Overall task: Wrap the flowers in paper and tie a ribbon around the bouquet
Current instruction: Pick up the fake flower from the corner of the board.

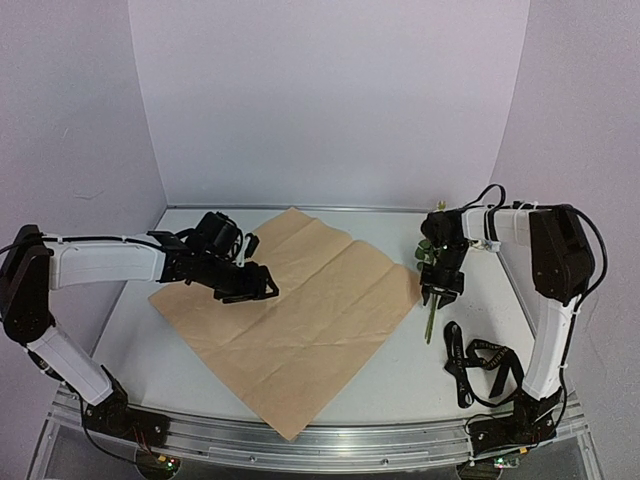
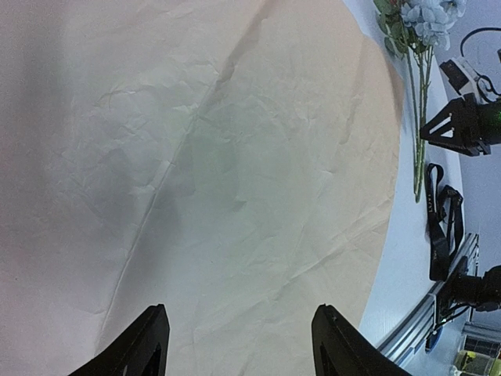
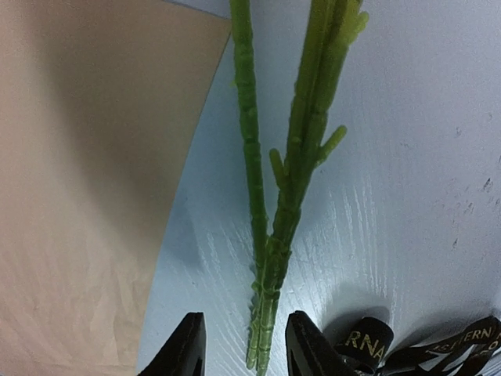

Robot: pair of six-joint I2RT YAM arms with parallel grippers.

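Two arms are reaching over the white table (image 1: 135, 325), and we are looking at them from three sides. From above, we are seeing the paper (image 1: 300, 320) lying flat with its brown side up. The left gripper (image 1: 262, 290) is hanging over the paper's upper-left middle part. The right gripper (image 1: 440, 297) is sitting over the flowers (image 1: 431, 322), which are lying just beside the paper's right corner. The ribbon (image 1: 480, 362) is lying in a loose heap near the right arm's base, apart from the paper. Only the left wrist camera is showing us the left fingers (image 2: 145, 348) standing wide apart, holding nothing, with paper below; we cannot tell if they are touching it. It is also showing pale blue blooms, which we cannot make out from above. Only the right wrist camera is showing us the right fingers (image 3: 192, 348) standing close on each side of the green stem ends, with a thin gap beside one finger. It is showing pale letters on the ribbon too.
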